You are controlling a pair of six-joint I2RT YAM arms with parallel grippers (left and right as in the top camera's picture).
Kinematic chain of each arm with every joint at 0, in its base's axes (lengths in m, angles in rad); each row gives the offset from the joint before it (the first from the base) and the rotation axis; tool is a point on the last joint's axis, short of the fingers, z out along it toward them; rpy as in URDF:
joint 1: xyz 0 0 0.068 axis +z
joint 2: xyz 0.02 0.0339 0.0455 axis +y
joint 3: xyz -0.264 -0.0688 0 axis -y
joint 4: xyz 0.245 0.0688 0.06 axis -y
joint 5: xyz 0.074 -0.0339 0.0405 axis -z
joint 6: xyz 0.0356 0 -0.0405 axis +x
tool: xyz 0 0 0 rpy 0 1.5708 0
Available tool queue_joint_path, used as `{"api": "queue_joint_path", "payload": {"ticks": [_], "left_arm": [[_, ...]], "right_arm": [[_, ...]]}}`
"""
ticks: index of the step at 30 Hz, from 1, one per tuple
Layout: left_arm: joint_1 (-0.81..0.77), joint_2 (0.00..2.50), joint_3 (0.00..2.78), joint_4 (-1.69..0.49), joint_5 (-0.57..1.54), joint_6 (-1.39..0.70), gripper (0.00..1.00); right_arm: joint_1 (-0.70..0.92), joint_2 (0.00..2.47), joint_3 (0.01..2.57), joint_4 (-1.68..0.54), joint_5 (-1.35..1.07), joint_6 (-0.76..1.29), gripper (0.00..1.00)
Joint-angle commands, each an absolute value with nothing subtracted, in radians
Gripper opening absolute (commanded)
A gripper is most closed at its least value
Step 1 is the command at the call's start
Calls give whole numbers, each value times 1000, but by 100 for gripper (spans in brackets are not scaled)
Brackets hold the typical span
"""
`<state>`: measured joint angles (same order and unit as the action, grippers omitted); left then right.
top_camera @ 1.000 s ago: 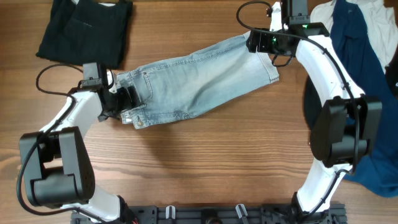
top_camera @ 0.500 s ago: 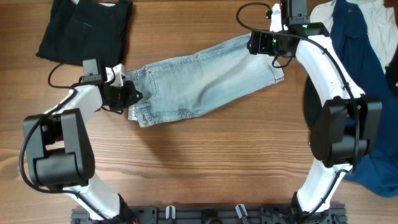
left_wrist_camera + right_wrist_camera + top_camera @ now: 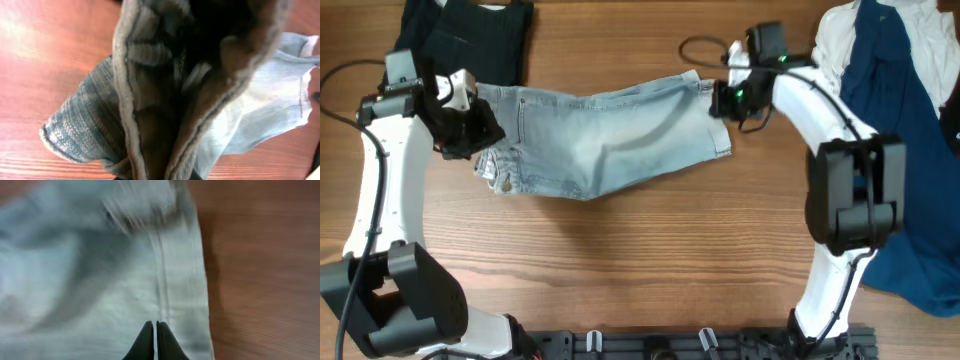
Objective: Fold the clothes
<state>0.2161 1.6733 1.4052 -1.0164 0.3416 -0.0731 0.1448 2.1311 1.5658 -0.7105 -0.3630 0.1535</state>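
The clothes, pale blue denim shorts, hang from my left gripper over the wooden table, casting a shadow beneath. My left gripper is shut on the waistband end at the left. In the left wrist view, bunched denim fills the frame and hides the fingers. My right gripper is shut above the cuffed hem end at the right. Its dark fingertips are pressed together above a seam of the denim.
A folded black garment lies at the back left, close to the left arm. A pile of dark blue and white garments covers the right side beside the right arm. Bare wood spreads in front of the shorts.
The right gripper has shut above the hem. The left arm swung out and back to the left with the waistband, and the shorts slid left and now hang from the left gripper.
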Motion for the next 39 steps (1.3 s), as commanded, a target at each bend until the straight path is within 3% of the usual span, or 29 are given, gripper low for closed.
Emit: {"api": "queue_joint_path", "payload": {"ticks": [1, 7, 16, 22, 29, 30, 31, 32, 33, 39], "left_arm": [[173, 1657, 1487, -1041, 346, -43, 4], [69, 1661, 1511, -1041, 352, -89, 4], [-360, 1841, 1511, -563, 346, -493, 4], [-476, 1982, 1511, -265, 347, -645, 4], [-540, 2002, 1511, -190, 346, -682, 4], [-546, 2009, 1511, -191, 346, -682, 33], [-548, 2011, 1511, -199, 346, -683, 80], [-548, 2011, 1511, -203, 347, -683, 100], [-548, 2011, 1511, -206, 347, -683, 100], [-546, 2011, 1511, -220, 347, -686, 100]], "right_arm": [[167, 2157, 1438, -627, -419, 253, 4], [167, 2159, 1293, -486, -418, 371, 4], [167, 2159, 1290, -479, -424, 378, 4], [167, 2158, 1290, -453, -428, 387, 4], [165, 2158, 1290, -432, -465, 395, 4], [162, 2158, 1290, -422, -474, 396, 4], [152, 2154, 1295, -416, -490, 402, 4], [138, 2148, 1306, -414, -521, 403, 4], [105, 2128, 1328, -411, -580, 403, 5], [-114, 1897, 1363, -419, -674, 418, 32]]}}
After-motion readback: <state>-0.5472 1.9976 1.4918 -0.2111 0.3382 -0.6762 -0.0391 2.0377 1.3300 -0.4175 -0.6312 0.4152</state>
